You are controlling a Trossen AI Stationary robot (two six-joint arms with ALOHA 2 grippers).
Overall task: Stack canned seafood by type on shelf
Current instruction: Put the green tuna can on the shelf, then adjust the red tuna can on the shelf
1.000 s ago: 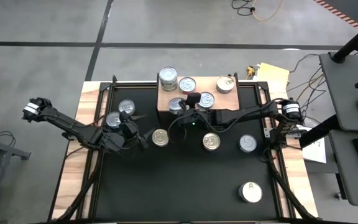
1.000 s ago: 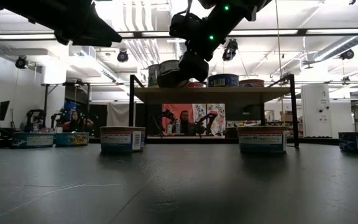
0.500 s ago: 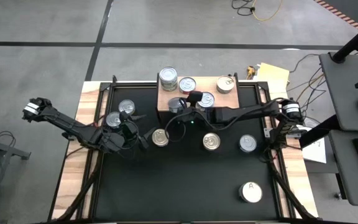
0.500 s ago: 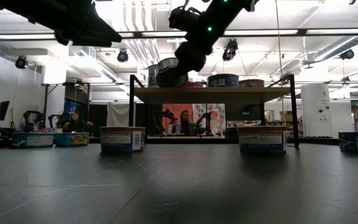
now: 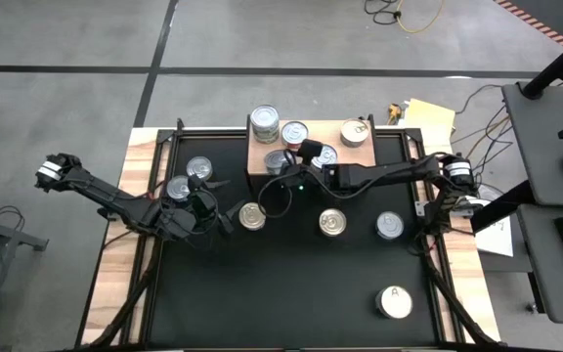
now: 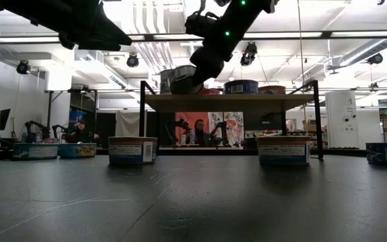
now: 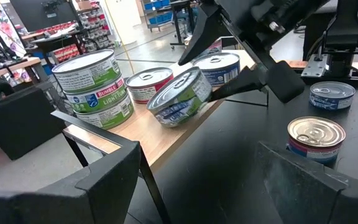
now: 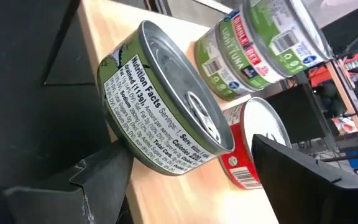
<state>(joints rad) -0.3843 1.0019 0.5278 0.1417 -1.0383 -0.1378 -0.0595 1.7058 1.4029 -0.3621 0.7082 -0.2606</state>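
A green-labelled can (image 8: 160, 118) stands tilted on the near left part of the wooden shelf (image 5: 355, 161). My right gripper (image 8: 182, 165) is open around it, coming from the table's right. Also on the shelf are a stack of three green cans (image 7: 95, 81), a red can (image 7: 151, 81), a blue can (image 7: 219, 65) and a gold-topped can (image 5: 356, 132). My left gripper (image 7: 197, 180) hangs open over the table's left half, holding nothing, next to a loose can (image 5: 252, 216). My right gripper touches the tilted can with one finger (image 8: 101, 171), which lies against the can's bottom rim (image 8: 126, 149). The other finger (image 8: 291, 165) stands off the lid, with a strip of the red can showing between. The can's lower edge (image 7: 166, 121) rests on the shelf.
Loose cans stand on the black table: two at the left (image 5: 200, 168) (image 5: 178, 188), one just left of the middle, two right of the middle (image 5: 332, 223) (image 5: 390, 226), and a white-topped one marked A (image 5: 395, 302) near the front right. The near middle of the table is bare.
My right gripper has rolled its wrist and shifted a little toward the table's far edge over the shelf. The green can has tipped with it and has come down with its lower edge on the board.
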